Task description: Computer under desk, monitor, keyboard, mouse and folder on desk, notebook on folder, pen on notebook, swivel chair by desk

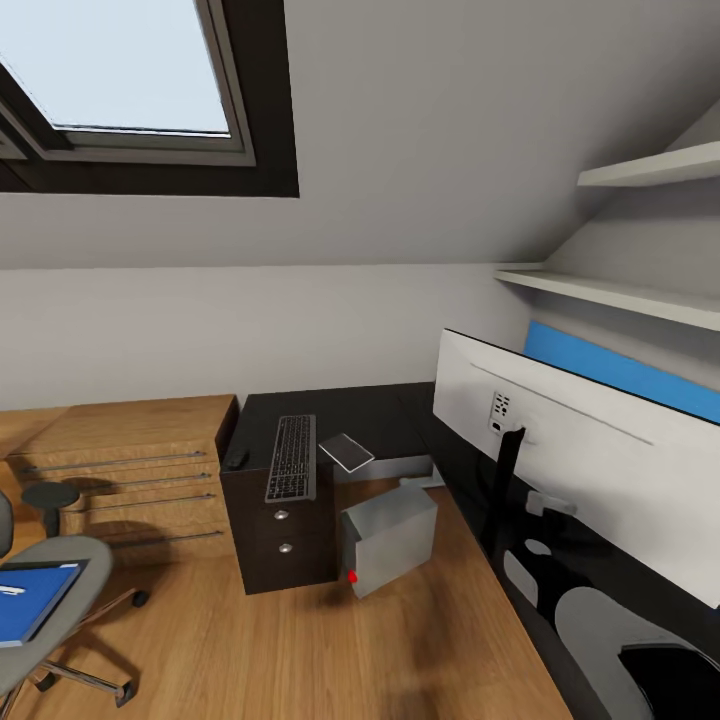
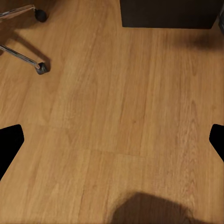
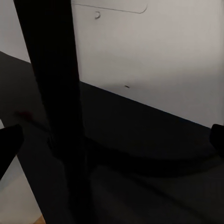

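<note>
Wood floor (image 2: 121,107) under left gripper (image 2: 112,140) — right gripper (image 3: 112,140) faces monitor (image 3: 154,56).

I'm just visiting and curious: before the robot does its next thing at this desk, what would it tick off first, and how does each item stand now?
1. Monitor standing on the desk: ok.
2. Keyboard next to the monitor: not ok, it lies on the dark drawer unit, apart from the monitor.
3. Computer under the desk: cannot tell, it stands on the floor at the desk's edge.
4. Blue folder moved to the desk: not ok, it lies on the swivel chair.
5. Left gripper free: ok, open over bare floor.
6. Right gripper free: ok, open beside the monitor's stand.
</note>
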Robot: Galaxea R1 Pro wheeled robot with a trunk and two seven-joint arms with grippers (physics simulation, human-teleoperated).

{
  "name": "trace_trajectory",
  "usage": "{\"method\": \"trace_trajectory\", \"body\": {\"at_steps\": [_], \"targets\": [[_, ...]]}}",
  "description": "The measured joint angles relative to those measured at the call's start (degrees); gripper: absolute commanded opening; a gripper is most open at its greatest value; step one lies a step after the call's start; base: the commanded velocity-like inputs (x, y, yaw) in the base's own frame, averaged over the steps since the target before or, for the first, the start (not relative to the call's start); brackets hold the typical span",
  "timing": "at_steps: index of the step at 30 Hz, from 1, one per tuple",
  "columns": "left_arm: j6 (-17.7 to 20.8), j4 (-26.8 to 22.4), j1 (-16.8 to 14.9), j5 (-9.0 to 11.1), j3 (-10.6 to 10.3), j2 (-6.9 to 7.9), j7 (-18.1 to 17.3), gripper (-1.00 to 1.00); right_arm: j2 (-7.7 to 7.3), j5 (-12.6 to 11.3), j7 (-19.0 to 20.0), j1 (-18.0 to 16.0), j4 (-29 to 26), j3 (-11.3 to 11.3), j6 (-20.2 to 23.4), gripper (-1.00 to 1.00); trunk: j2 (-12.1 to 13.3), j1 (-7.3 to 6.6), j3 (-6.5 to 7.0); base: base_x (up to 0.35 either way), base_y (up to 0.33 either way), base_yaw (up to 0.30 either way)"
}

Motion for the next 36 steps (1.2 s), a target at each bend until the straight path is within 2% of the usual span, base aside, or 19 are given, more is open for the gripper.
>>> {"method": "trace_trajectory", "body": {"at_steps": [12, 22, 36], "targets": [[0.04, 0.02, 0.00, 0.00, 0.00, 0.04, 0.00, 1.00, 0.33, 0.23, 0.39, 0.07, 0.05, 0.33, -1.62, 1.00, 0.00, 0.00, 0.00, 0.000, 0.000, 0.000], [0.08, 0.06, 0.00, 0.01, 0.09, 0.06, 0.00, 1.00, 0.52, 0.28, 4.66, 0.09, 0.08, 0.37, -1.95, 1.00, 0.00, 0.00, 0.00, 0.000, 0.000, 0.000], [0.08, 0.05, 0.00, 0.02, 0.09, 0.07, 0.00, 1.00, 0.54, 0.31, 4.97, 0.09, 0.05, 0.42, -1.88, 1.00, 0.00, 0.00, 0.00, 0.000, 0.000, 0.000]]}}
